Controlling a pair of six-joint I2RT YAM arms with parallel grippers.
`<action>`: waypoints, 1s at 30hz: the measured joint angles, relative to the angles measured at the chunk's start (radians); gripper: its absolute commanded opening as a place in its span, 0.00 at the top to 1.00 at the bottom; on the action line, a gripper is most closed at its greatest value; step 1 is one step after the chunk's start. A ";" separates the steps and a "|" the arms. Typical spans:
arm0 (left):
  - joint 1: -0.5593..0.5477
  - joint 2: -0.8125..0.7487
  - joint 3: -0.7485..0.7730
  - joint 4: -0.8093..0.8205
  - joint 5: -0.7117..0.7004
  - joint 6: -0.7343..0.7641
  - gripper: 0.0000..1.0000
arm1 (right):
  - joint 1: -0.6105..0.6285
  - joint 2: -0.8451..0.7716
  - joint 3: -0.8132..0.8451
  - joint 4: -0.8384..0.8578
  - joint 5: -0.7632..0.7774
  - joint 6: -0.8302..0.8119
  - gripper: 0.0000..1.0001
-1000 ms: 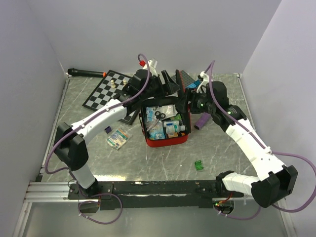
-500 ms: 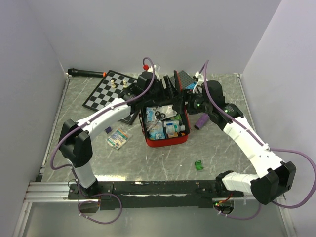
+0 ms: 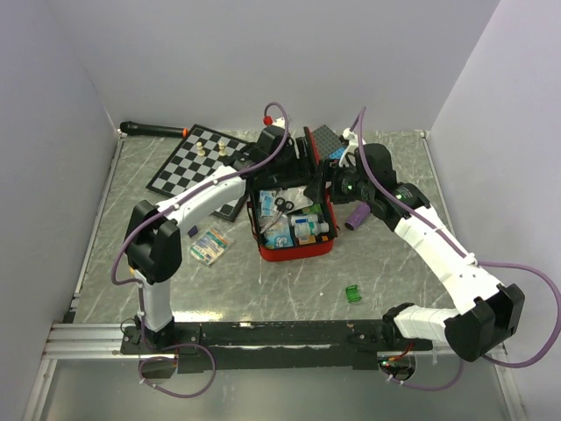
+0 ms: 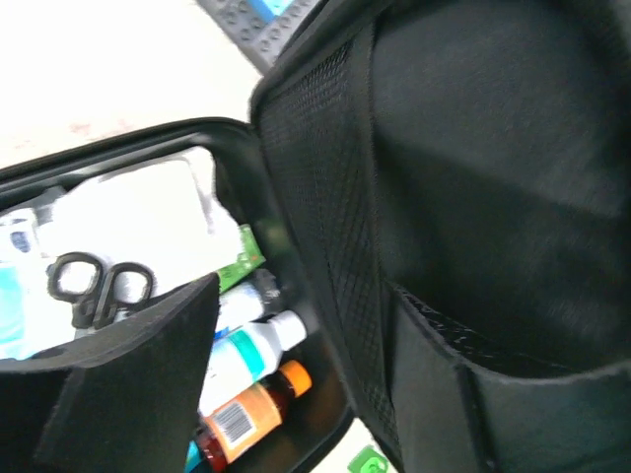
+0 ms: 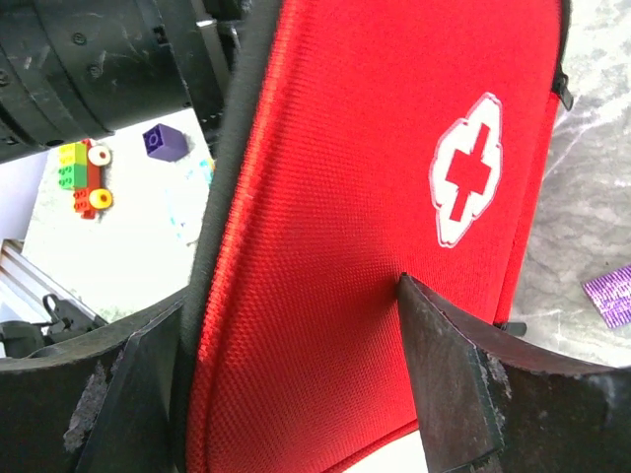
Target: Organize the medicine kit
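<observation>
the medicine kit [image 3: 296, 252] lies open near the middle of the table [image 3: 263, 289], a little toward the back wall, between the two arms. it is a soft red fabric case, roughly square with rounded corners. its lid [image 5: 355, 197] stands up on edge at the far right of the tray. the outside of the lid is a ribbed red weave edged in black, and it carries a white badge [image 5: 465, 169] with a red cross in it. the inside is black lining [image 4: 493, 177] with a mesh pocket [image 4: 315, 197] along the rim. the tray is packed: black-handled scissors [image 4: 94, 291] lie on a white dressing [image 4: 128, 212], with a green packet [image 4: 240, 264] beside it. nearer the front are a white bottle [image 4: 258, 345] and a brown bottle [image 4: 246, 419] with an orange cap and a barcode label. the left gripper [image 4: 304, 296] is at the lining side, its jaws wide apart with the lid's rim between them. the near finger stands clear of the rim, with the bottles showing in the gap, so nothing is clamped. the right gripper [image 5: 296, 296] faces the red outer side, also spread wide, its fingers framing the fabric. whether the tips touch it cannot be told. a chessboard [image 3: 188, 162] lies to the back left, right beside the case.
</observation>
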 measured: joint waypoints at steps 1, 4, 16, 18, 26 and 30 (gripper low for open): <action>0.000 0.000 0.000 -0.011 -0.010 0.002 0.34 | 0.002 0.000 0.001 -0.005 0.005 0.000 0.22; -0.003 0.000 0.009 -0.041 -0.050 0.016 0.38 | 0.005 0.004 0.019 -0.035 0.031 0.000 0.22; -0.014 -0.024 0.033 -0.119 -0.137 0.055 0.47 | 0.015 0.016 0.100 -0.132 0.188 -0.005 0.25; -0.014 -0.034 0.029 -0.120 -0.148 0.059 0.47 | 0.018 0.021 0.110 -0.142 0.200 -0.008 0.25; -0.010 -0.082 -0.032 -0.116 -0.154 0.066 0.40 | 0.067 0.030 0.115 -0.150 0.220 -0.024 0.25; -0.002 -0.105 -0.051 -0.116 -0.153 0.065 0.38 | 0.092 0.043 0.141 -0.163 0.249 -0.032 0.25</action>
